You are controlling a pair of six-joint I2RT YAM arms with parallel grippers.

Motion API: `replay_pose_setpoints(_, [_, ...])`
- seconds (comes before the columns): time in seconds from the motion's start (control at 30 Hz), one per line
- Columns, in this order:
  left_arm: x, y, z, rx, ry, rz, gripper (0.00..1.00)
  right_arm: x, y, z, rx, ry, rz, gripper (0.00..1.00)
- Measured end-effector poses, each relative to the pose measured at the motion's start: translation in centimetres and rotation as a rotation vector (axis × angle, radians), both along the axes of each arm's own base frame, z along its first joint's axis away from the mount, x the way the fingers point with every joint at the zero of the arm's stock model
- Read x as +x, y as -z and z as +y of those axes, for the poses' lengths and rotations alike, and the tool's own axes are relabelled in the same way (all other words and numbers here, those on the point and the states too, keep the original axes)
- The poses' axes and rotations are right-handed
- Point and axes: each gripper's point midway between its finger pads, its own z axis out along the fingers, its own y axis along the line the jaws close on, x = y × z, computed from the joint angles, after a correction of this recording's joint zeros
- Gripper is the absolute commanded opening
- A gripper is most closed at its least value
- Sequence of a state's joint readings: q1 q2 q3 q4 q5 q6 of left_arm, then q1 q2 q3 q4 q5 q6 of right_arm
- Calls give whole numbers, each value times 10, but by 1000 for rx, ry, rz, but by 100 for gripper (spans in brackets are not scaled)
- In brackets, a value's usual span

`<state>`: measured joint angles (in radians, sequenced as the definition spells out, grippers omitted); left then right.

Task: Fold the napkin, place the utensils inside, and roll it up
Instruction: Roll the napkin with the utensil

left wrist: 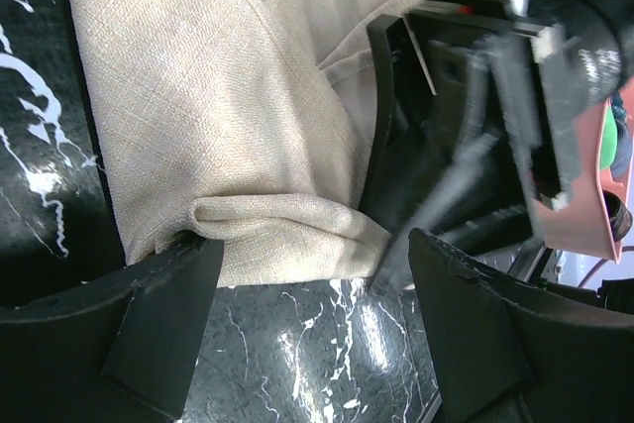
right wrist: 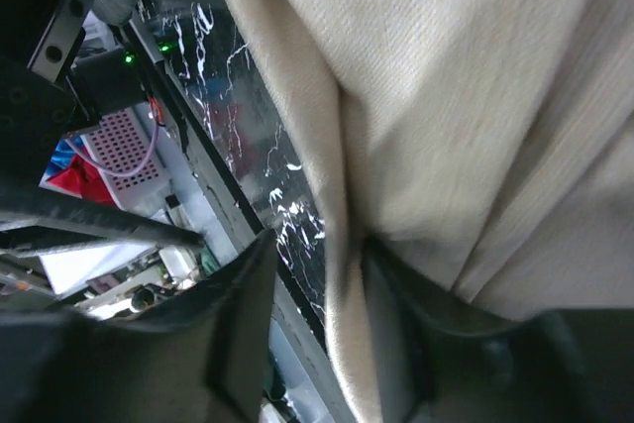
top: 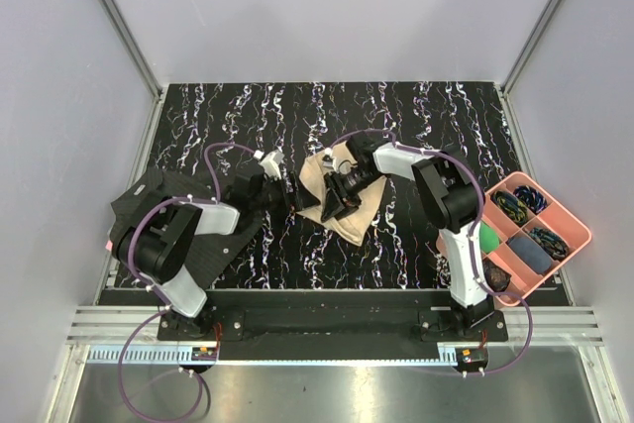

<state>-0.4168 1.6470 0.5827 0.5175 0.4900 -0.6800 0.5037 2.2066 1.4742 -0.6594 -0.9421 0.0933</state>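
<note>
The beige napkin (top: 355,220) lies bunched and folded at the table's middle, with both grippers meeting over it. My left gripper (top: 295,195) is open at the napkin's left side. In the left wrist view its jaws straddle the rolled near fold of the napkin (left wrist: 218,96), with marble showing between them (left wrist: 317,319). My right gripper (top: 330,203) is on the cloth. In the right wrist view its jaws (right wrist: 317,334) stand apart, and a hanging edge of the napkin (right wrist: 475,96) runs between them against the right finger. The utensils are hidden.
A pink tray (top: 580,235) of small coloured items sits at the right edge, with a green ball (top: 488,238) beside the right arm. A black dotted mat (top: 139,207) lies under the left arm. The marble tabletop (top: 416,126) stretches behind the napkin.
</note>
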Motion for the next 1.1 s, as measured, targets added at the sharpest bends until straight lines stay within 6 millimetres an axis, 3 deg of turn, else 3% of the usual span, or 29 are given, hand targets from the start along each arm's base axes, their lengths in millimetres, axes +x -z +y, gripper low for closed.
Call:
replay_pose_setpoints(0.13, [5,0,1,-1,-7,2,82,-1,-10,-6,-30,15,-44,64])
replay_pose_setpoints(0.37, [10,0,3,-1,-15,6,82,-13,-24,-30,-117,49,-156,66])
replay_pose_setpoints(0.57, [12,0,3,1,-13,19,82,-18,-38,-51,-218,95,-446,66])
replay_pose_setpoints(0.83, [14,0,2,9,-9,49,82,-25,-43,-9,-289,44,-885,65])
replay_pose_setpoints(1.0, [15,0,2,8,-1,66,82,-18,-32,-12,-375,42,-1037,62])
replay_pose_setpoints(1.1, [15,0,2,8,1,73,82,-14,-29,-9,-401,32,-1092,53])
